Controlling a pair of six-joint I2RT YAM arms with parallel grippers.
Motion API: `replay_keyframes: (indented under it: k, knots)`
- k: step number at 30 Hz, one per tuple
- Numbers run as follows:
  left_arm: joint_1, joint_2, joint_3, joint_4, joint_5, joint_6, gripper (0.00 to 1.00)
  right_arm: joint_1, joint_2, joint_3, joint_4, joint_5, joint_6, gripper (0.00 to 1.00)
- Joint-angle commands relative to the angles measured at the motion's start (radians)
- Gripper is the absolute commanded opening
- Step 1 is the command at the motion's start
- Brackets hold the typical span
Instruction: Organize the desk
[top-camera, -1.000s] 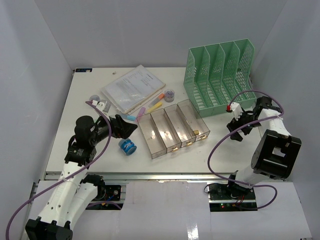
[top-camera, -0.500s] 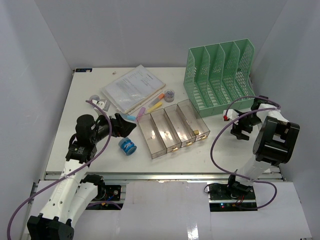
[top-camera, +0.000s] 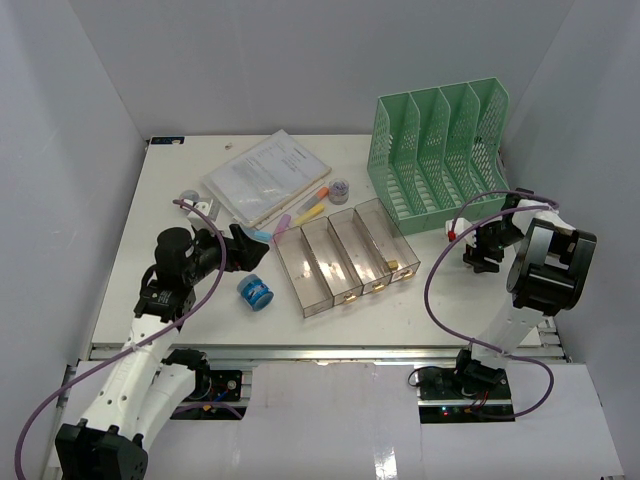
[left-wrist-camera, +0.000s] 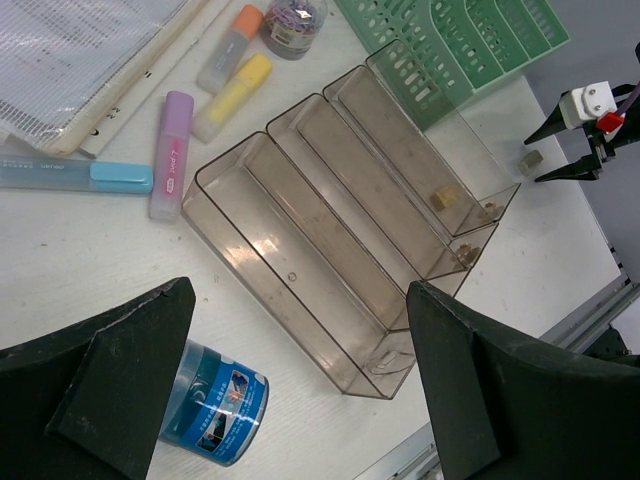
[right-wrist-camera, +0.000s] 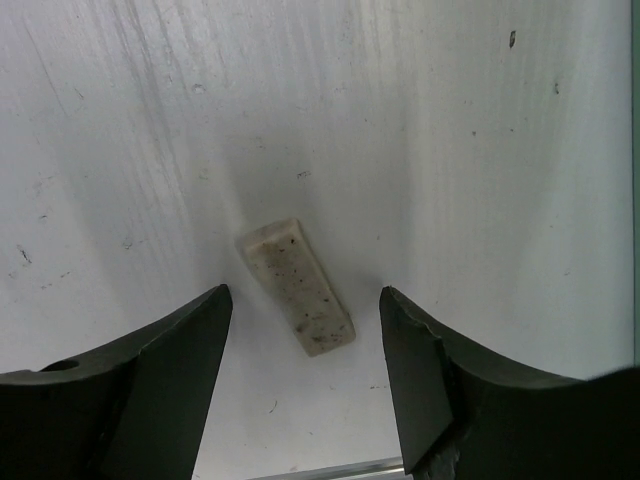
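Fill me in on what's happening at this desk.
Two robot arms are tidying the desk. The right gripper is down at the surface with its open jaws on either side of a small whitish block, not touching it. The left gripper hangs wide open above the clear tray and a blue round container, holding nothing.

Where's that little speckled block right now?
In the right wrist view the block lies on the desk inside the open right pincer, right of the clear tray.
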Motion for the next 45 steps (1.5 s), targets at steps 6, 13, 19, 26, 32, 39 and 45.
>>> replay_keyframes:
  k: [6, 13, 19, 26, 32, 39, 45]
  knots:
    - [0.005, 0.015, -0.008, 0.018, -0.003, 0.014, 0.98, 0.004, 0.016, -0.045, -0.015, -0.052, -0.049, 0.45]
    - [0.005, 0.008, -0.009, 0.021, 0.008, 0.013, 0.98, 0.013, -0.085, -0.106, -0.014, -0.165, 0.012, 0.23]
    - [0.005, 0.002, -0.011, 0.025, 0.02, 0.01, 0.98, 0.039, -0.212, -0.102, -0.052, -0.286, 0.185, 0.15]
    - [0.005, -0.008, -0.011, 0.032, 0.029, 0.007, 0.98, 0.188, -0.425, -0.094, -0.041, -0.423, 0.54, 0.11]
    - [0.005, 0.004, -0.016, 0.047, 0.056, 0.008, 0.98, 0.423, -0.506, -0.121, 0.28, -0.407, 1.079, 0.1]
    - [0.005, 0.008, -0.022, 0.067, 0.088, 0.008, 0.98, 0.544, -0.364, -0.068, 0.457, -0.325, 1.343, 0.14]
    - [0.003, 0.014, -0.027, 0.078, 0.11, 0.007, 0.98, 0.573, -0.299, -0.1, 0.548, -0.233, 1.401, 0.27]
